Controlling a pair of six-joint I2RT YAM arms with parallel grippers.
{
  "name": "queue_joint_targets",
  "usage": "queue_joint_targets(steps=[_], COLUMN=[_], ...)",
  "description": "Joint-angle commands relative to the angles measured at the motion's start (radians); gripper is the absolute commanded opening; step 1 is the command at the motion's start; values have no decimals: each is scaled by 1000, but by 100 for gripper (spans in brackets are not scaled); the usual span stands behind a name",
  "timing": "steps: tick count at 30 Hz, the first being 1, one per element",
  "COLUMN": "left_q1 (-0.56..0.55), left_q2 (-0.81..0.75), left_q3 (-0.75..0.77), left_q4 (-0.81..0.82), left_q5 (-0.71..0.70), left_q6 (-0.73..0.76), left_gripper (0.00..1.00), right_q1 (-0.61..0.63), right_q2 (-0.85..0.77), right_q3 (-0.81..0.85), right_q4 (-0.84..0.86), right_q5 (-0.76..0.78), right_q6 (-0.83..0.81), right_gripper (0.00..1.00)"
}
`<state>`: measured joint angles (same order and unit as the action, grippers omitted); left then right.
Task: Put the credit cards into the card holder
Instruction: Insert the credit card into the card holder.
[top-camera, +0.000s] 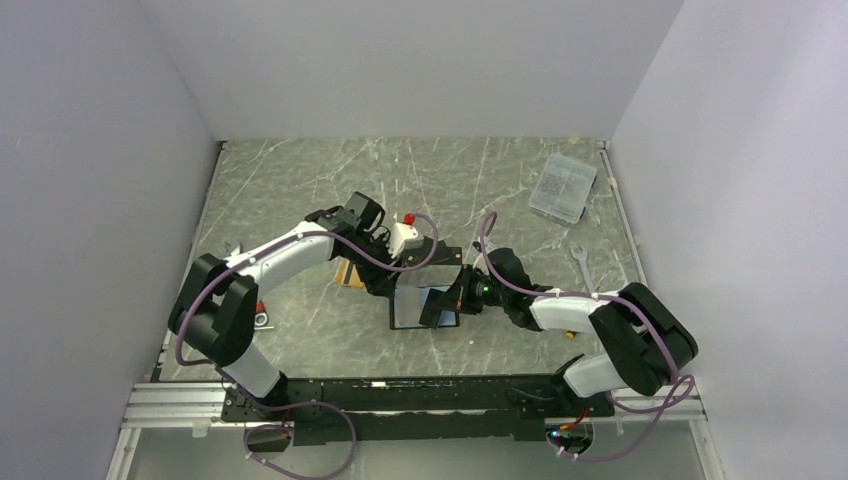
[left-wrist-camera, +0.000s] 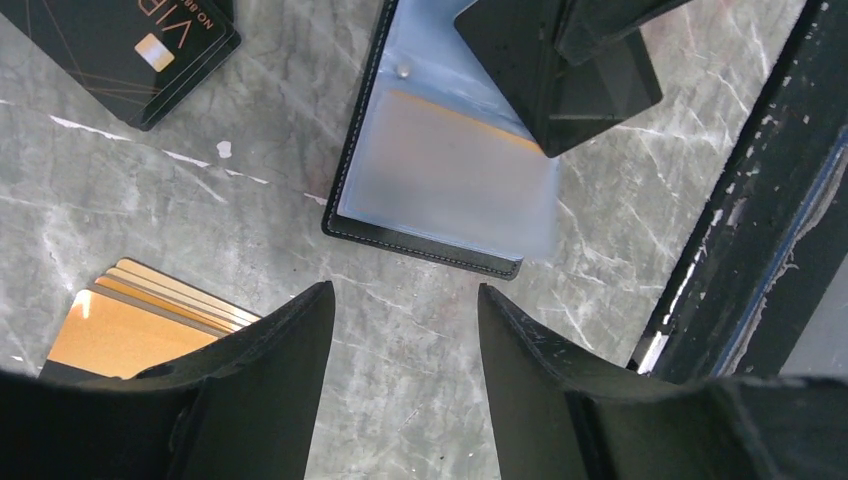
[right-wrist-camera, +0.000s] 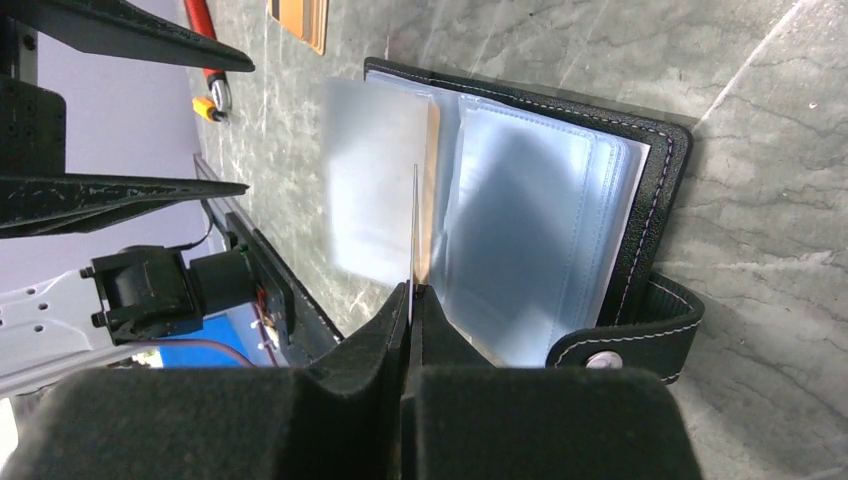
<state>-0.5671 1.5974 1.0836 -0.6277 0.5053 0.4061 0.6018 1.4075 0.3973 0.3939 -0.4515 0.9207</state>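
Card holder (right-wrist-camera: 662, 200): open flat, mid-bench (left-wrist-camera: 250, 130); soft leather, floppy.
Right pincer (right-wrist-camera: 412, 300): clamped on black card (left-wrist-camera: 450, 170).
Left pincer (left-wrist-camera: 405, 295): spread, empty.
Gold cards (left-wrist-camera: 120, 335), black cards (left-wrist-camera: 120, 45): loose beside holder; likely stiff, slick. Take by edges.

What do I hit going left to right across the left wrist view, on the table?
Orange-gold cards → card holder, open → black rail. Black cards at top left overlap the gold ones sideways, so left out.
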Motion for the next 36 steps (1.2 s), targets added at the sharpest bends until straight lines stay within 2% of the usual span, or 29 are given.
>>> queue_joint_targets(steps=[1,6,14,23,36], left_q1=[-5,-37,-156,-178,-192], left_q2=[2,35,51,40,50], left_q3=[80,52,-55,-140,-161], left_q4=[-81,-38,82,156,165], left_q5=[91,69,-93,-178,-241], left_q6=[97,105,174,203,219], left_gripper=[60,56,47,46,43], right_q1=[3,1,-65,-78,-80], right_q2=[10,22,33,127,136], right_q3=[29,66,136,108,58], right_q4=[69,25,-54,84,137], right_q5=[-8,-4,-48,-116,-115], right_q6=[5,-22,-115,-70,-54], right_gripper=[0,0,0,0,0])
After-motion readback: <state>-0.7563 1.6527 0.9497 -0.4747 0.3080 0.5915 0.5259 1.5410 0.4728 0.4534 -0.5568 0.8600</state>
